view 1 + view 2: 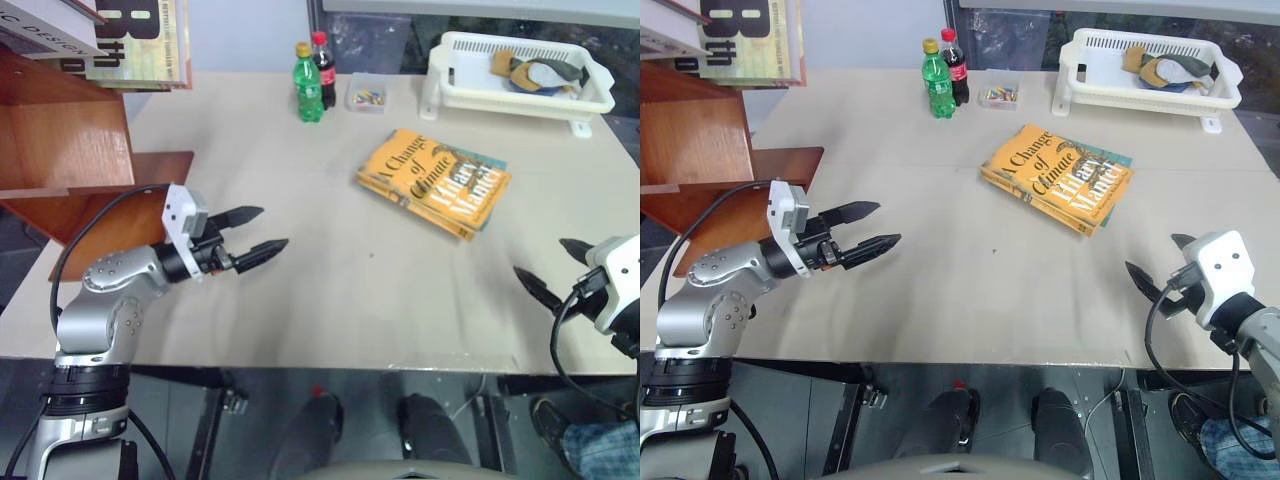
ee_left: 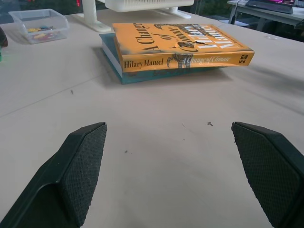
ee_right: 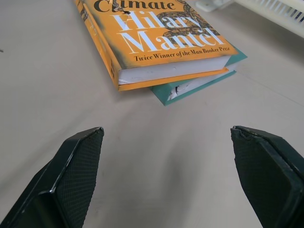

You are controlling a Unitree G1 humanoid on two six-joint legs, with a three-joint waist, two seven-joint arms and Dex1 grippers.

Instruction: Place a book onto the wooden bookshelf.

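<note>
The thick orange-yellow book (image 1: 432,182) lies flat on the beige table, right of centre, stacked on a teal-green book (image 3: 199,85) whose edge peeks out beneath it. The reddish-brown wooden bookshelf (image 1: 70,150) stands at the table's left edge. My left gripper (image 1: 248,235) hovers open over the table near the shelf, pointing toward the book from well to its left. My right gripper (image 1: 552,268) is open near the table's front right corner, short of the book. Nothing sits between either pair of fingers.
Pale books with big black letters (image 1: 135,40) stand on the shelf's upper board. Two bottles, one green (image 1: 308,85) and one dark cola (image 1: 324,68), a small clear box (image 1: 366,93) and a white basket (image 1: 515,75) line the far side.
</note>
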